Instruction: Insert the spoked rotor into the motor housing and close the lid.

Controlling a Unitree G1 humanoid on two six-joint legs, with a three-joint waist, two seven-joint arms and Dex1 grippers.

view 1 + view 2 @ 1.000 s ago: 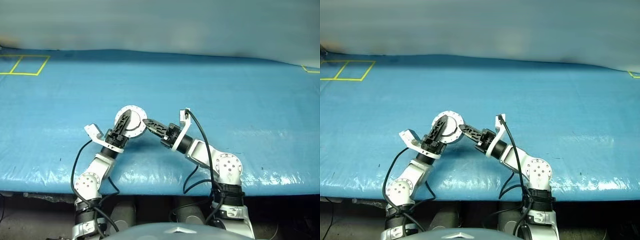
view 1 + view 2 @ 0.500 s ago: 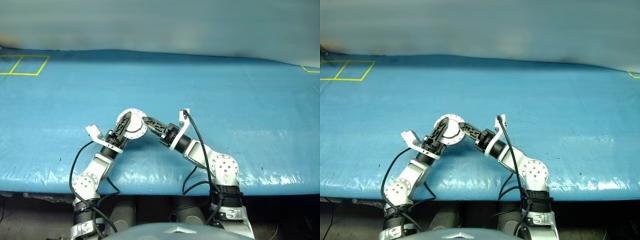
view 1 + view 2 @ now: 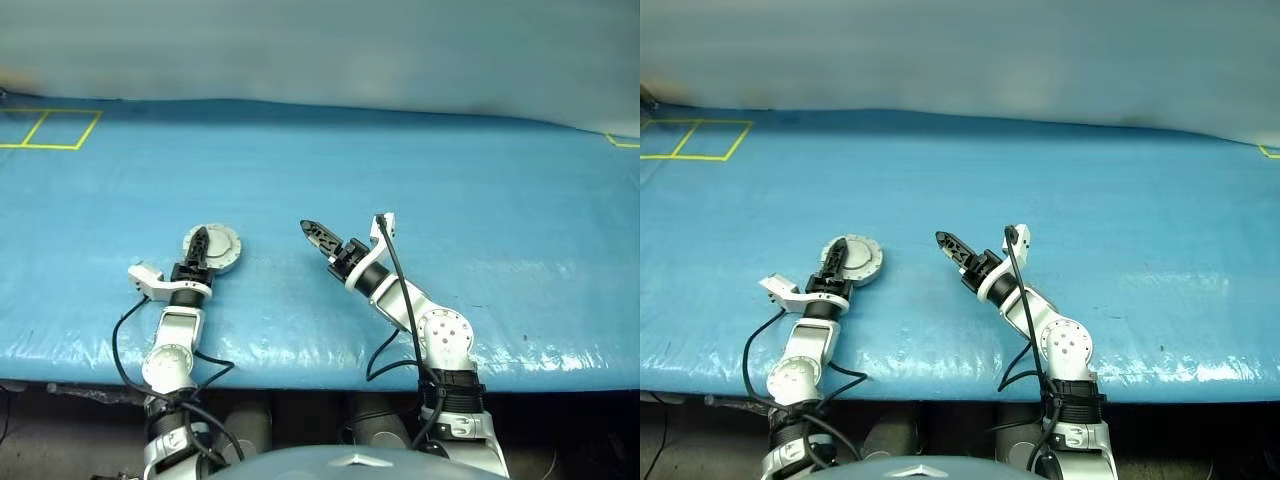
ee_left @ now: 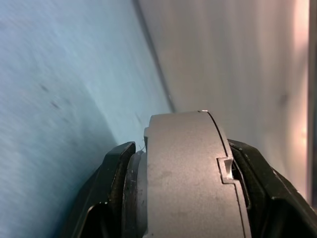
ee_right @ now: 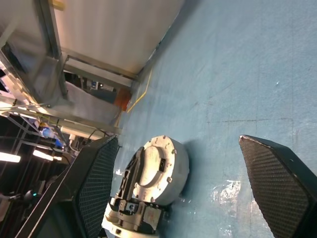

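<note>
While blue table (image 3: 420, 170) lies bare around it, you lower motor housing (image 3: 216, 247), lid shut, flat onto surface at left. Keep left gripper (image 3: 197, 248) clamped across its rim until seated. Right gripper (image 3: 312, 231) wide open, empty, well apart; leave clear.

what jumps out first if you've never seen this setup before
The round silver housing catches the eye first, lying closed on the blue table toward the robot's left, clamped between the left gripper's black fingers. To its right the right gripper hangs over bare cloth with its jaws spread wide and nothing in them. Yellow tape squares mark the table's far left corner.
</note>
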